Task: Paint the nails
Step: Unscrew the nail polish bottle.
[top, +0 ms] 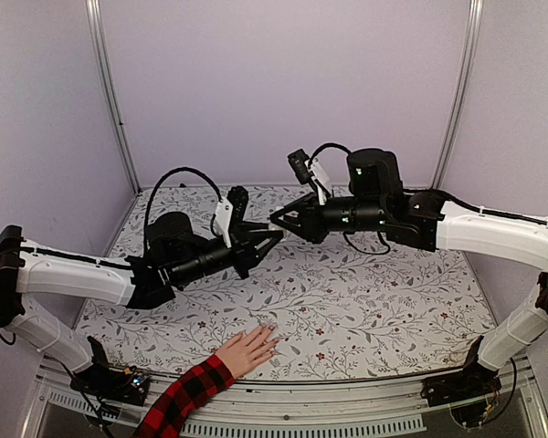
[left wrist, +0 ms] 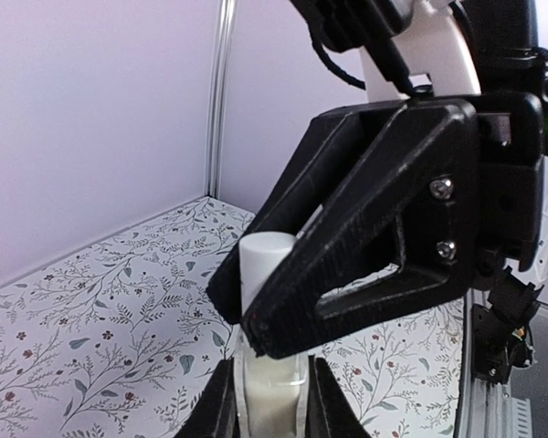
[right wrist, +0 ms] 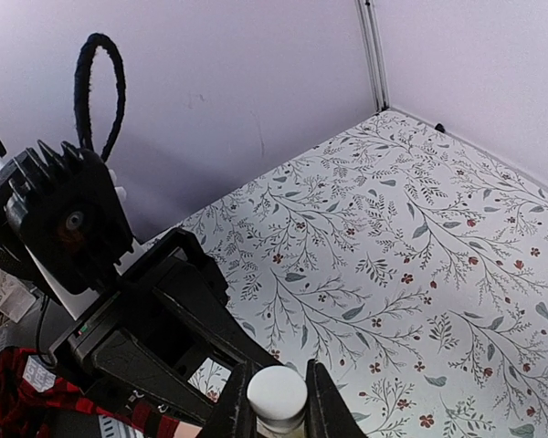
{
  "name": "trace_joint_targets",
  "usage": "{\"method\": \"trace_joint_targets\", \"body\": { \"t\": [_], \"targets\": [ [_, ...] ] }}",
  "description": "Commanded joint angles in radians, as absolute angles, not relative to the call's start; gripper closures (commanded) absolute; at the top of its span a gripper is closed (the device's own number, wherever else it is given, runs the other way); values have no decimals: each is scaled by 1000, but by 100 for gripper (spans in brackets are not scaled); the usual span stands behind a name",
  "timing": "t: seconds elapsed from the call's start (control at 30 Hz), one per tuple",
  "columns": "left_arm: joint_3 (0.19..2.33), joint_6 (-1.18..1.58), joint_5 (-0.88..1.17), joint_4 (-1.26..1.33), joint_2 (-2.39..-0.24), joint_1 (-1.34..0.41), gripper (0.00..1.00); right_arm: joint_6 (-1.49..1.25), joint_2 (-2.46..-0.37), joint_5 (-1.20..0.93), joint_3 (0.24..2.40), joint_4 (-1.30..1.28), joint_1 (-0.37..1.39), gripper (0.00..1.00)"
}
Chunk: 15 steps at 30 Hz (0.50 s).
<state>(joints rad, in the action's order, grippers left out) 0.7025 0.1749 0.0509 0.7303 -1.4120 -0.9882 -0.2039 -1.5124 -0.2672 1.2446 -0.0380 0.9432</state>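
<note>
Floral tablecloth and lilac walls frame two arms meeting mid-air: left gripper clamped on a small clear bottle, right gripper closed on its white cap. Below, nails of a plaid-sleeved hand lie at the table's near edge.

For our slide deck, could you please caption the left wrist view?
The left hand grips the small bottle while the right hand clamps its white cap.

the cap is white, the sleeve plaid (red-black).
</note>
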Motion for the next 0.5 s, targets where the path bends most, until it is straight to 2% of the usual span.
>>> {"method": "trace_joint_targets", "body": {
  "t": [0.0, 0.47],
  "targets": [
    [718, 119, 187, 758, -1405, -1004, 100, -205, -1495, -368, 1250, 25, 947, 100],
    [700, 134, 546, 864, -1371, -999, 100, -104, -1442, -601, 1199, 96, 947, 100]
  ]
}}
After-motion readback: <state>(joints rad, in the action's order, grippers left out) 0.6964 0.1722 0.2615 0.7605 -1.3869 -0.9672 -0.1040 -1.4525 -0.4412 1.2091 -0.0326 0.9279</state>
